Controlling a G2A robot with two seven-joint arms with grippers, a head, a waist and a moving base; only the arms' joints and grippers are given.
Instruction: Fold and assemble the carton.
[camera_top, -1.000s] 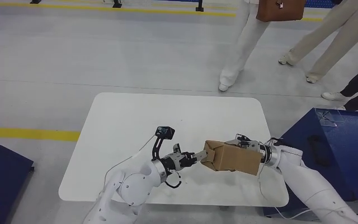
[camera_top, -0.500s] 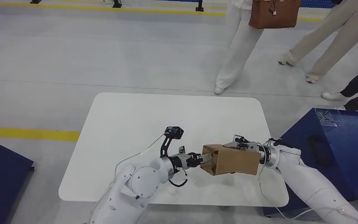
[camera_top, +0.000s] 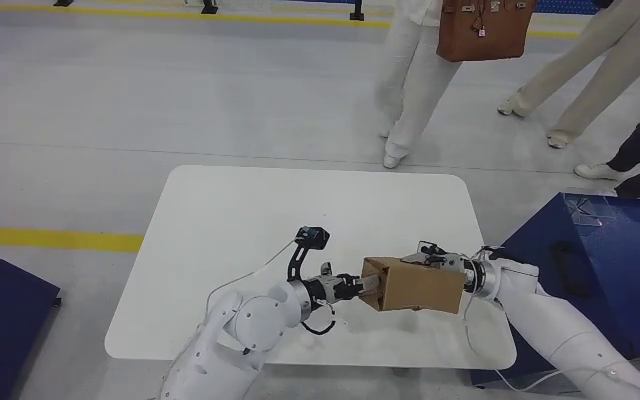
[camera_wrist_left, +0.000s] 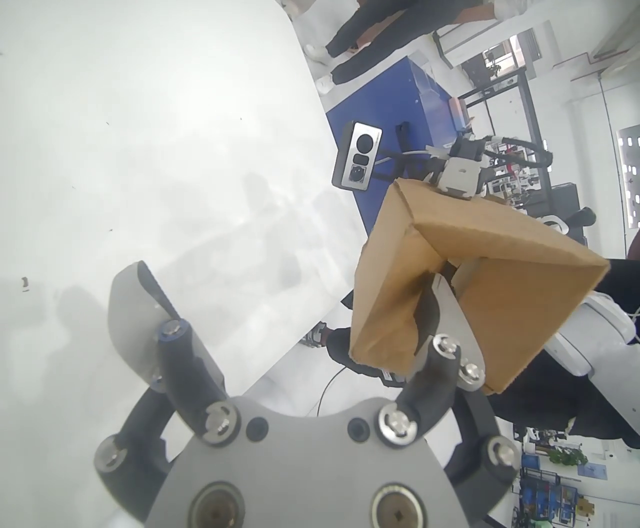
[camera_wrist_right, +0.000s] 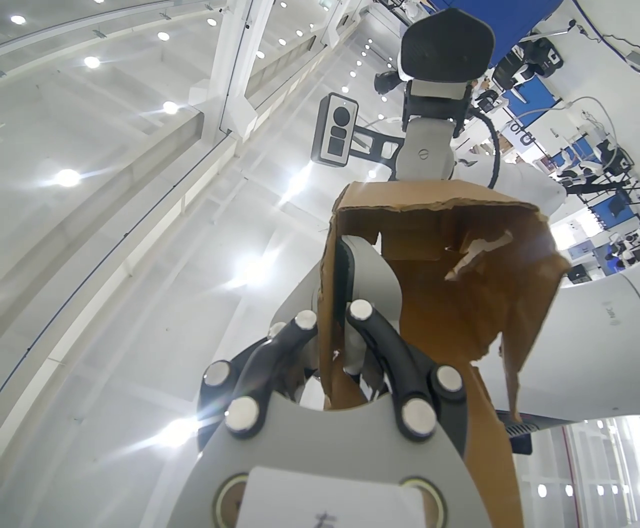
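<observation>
**White table, carton half built between two claws**

White table (camera_top: 250, 230) stands on a grey hall floor. The carton (camera_top: 415, 286) hangs over its near right part, lying on its side, with one arm at each end. Whether it touches the top I cannot tell.

The right claw (camera_wrist_right: 330, 300) is closed on one carton wall, one finger inside and one outside. This end is unsealed, and its edges are torn and ragged.

The left claw (camera_top: 352, 287) is spread wide and grips nothing. One finger (camera_wrist_left: 452, 320) reaches into the other open end, beside a flap (camera_wrist_left: 387, 300) bent partly inward; the other finger stands well clear, over the table.

By my reading the work is about midway. The body is already squared up into a box shape. Neither end is shut, so the flaps at both ends have yet to be folded in and closed.
</observation>
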